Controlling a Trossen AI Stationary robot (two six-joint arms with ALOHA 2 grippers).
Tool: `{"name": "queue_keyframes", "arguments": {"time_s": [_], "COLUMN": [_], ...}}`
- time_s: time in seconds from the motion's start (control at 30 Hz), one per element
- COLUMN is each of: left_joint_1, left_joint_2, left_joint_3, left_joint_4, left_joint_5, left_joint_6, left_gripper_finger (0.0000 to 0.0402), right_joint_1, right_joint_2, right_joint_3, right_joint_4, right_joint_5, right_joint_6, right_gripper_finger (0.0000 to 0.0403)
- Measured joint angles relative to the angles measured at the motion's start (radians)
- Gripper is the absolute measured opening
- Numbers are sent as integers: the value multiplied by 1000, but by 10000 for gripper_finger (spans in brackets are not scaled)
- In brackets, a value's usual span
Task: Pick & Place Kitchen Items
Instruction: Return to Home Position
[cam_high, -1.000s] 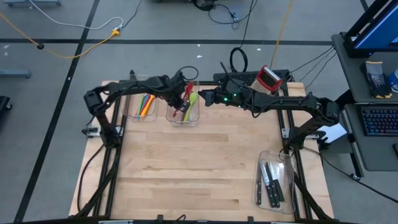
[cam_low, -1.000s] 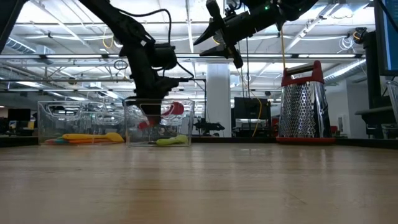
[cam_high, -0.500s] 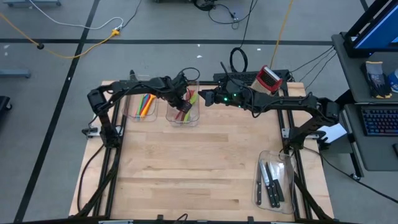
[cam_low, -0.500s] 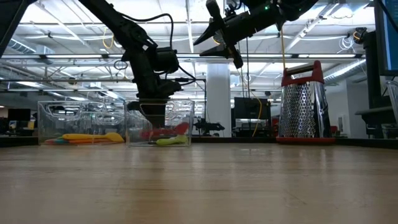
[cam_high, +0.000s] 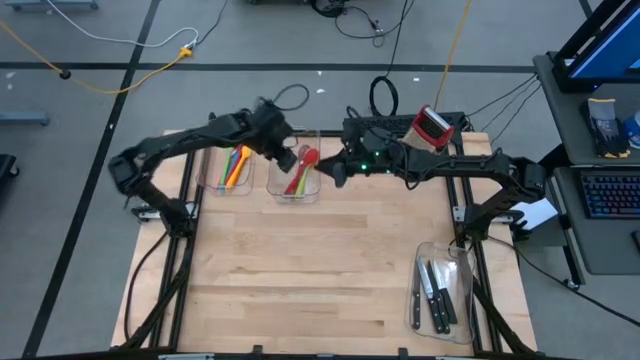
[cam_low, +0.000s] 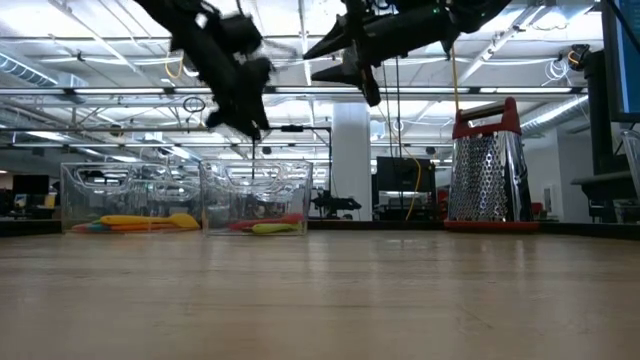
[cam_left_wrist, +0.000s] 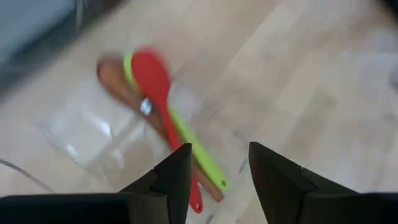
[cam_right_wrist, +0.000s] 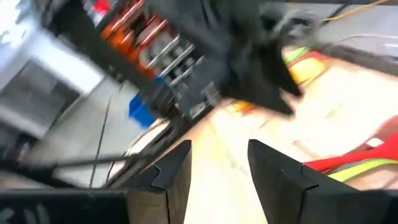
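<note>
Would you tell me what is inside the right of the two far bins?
A red spoon lies over a green spoon and a wooden spoon; both are partly hidden beneath it.

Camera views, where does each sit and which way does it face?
High view: overhead, down on the wooden table; both arms show.
Low view: tabletop height, facing the clear plastic bins; arms above.
Left wrist view: past the open left gripper onto the red spoon.
Right wrist view: past the right gripper toward the left arm.
Wrist views share that spoon.
</note>
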Motion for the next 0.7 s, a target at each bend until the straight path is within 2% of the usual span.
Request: {"name": "queue_keyframes", "arguments": {"time_s": [0.2, 0.33, 0.5, 0.7], "left_joint_1": [-45, -84, -125, -145], "left_joint_2": [-230, -366, -515, -688], "left_joint_3": [0, 0, -31, -154], "left_joint_4": [-27, -82, -96, -55], "left_joint_5": [-20, -11, -10, -10], "left_joint_6": [143, 218, 199, 113], "left_gripper_finger": [161, 161, 161, 161], "right_joint_1": [20, 21, 20, 21], "right_joint_2": [-40, -109, -225, -405], "right_joint_3": [0, 0, -12, -172], "right_joint_4": [-72, -207, -343, -308], "right_joint_5": [-41, 29, 142, 145], "right_joint_6": [-136, -181, -242, -262], "right_gripper_finger": [153, 153, 153, 153]}}
